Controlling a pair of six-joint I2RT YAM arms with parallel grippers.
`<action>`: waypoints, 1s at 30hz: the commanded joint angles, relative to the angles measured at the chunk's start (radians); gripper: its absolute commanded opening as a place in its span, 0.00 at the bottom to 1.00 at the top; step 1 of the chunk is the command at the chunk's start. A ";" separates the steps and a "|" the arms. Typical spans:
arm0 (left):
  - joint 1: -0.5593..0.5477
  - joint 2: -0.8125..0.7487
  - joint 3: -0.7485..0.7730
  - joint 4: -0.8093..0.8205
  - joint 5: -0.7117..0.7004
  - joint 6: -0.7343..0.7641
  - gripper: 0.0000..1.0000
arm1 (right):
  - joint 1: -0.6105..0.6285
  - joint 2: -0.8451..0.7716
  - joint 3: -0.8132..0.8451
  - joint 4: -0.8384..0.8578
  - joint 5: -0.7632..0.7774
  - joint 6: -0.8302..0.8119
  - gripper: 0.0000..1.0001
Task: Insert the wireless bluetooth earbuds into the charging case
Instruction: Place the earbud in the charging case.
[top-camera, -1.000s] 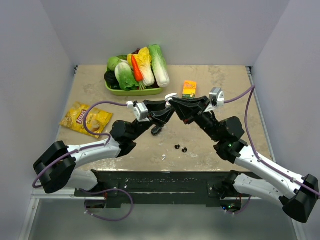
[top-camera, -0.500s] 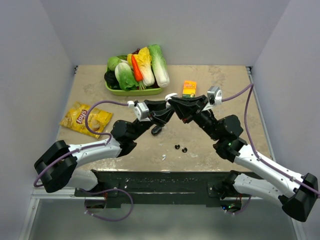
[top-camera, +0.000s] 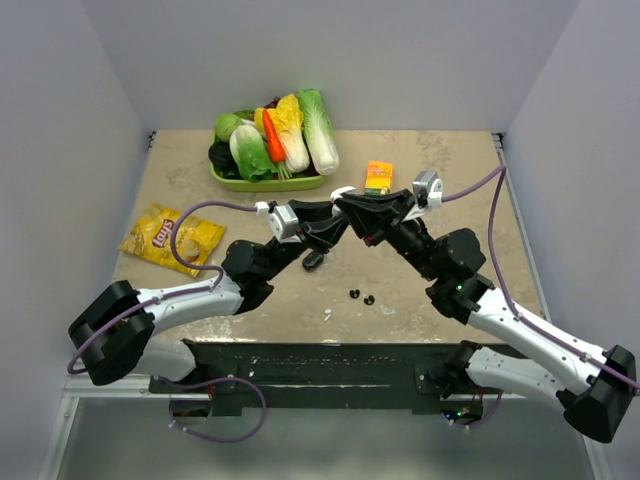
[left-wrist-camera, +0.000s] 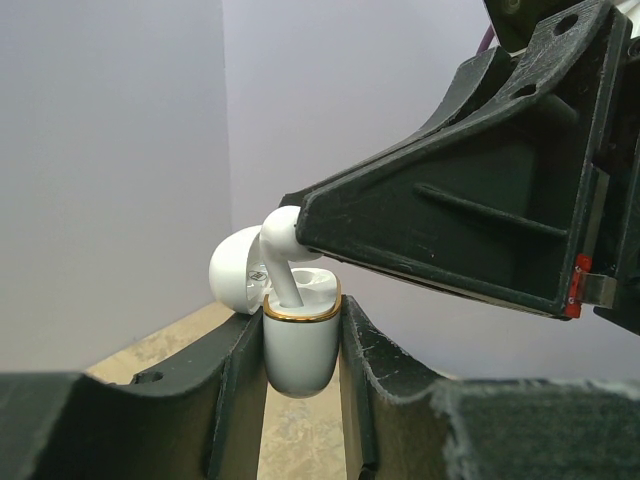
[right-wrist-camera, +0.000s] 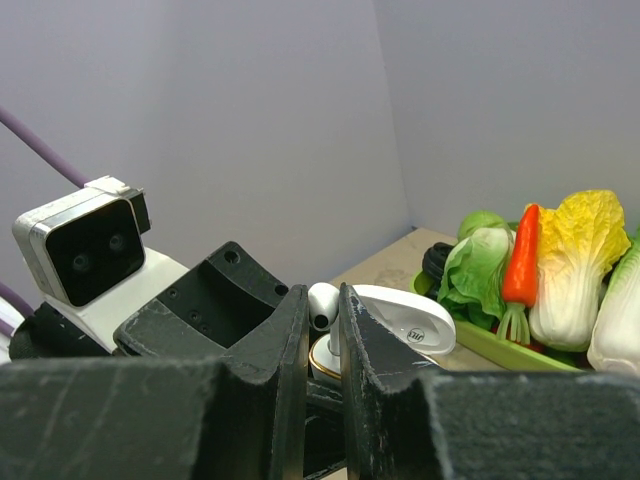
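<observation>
My left gripper (left-wrist-camera: 300, 345) is shut on the white charging case (left-wrist-camera: 298, 335), gold-rimmed, lid open, held up above the table. My right gripper (right-wrist-camera: 322, 310) is shut on a white earbud (right-wrist-camera: 322, 303), its stem standing in the case's socket; the earbud also shows in the left wrist view (left-wrist-camera: 281, 250). In the top view both grippers meet near the table's middle, the left gripper (top-camera: 335, 215) and right gripper (top-camera: 345, 205) almost touching. Two black earbuds (top-camera: 361, 296) lie on the table in front. A tiny white piece (top-camera: 328, 314) lies near the front edge.
A green tray (top-camera: 262, 182) of toy vegetables stands at the back. An orange box (top-camera: 378, 177) lies right of it. A yellow chip bag (top-camera: 170, 238) lies at the left. A small black object (top-camera: 313, 260) lies under the left arm.
The right gripper has shifted very slightly left and toward the case. The left arm has not visibly moved.
</observation>
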 joint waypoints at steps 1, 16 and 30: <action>-0.002 -0.017 0.034 0.637 -0.013 0.027 0.00 | 0.011 -0.014 0.009 -0.040 -0.019 -0.006 0.12; -0.003 -0.017 0.037 0.637 -0.016 0.043 0.00 | 0.013 -0.031 -0.005 -0.053 -0.021 -0.002 0.16; -0.003 -0.014 0.034 0.637 -0.023 0.047 0.00 | 0.013 -0.045 -0.002 -0.056 -0.001 0.006 0.31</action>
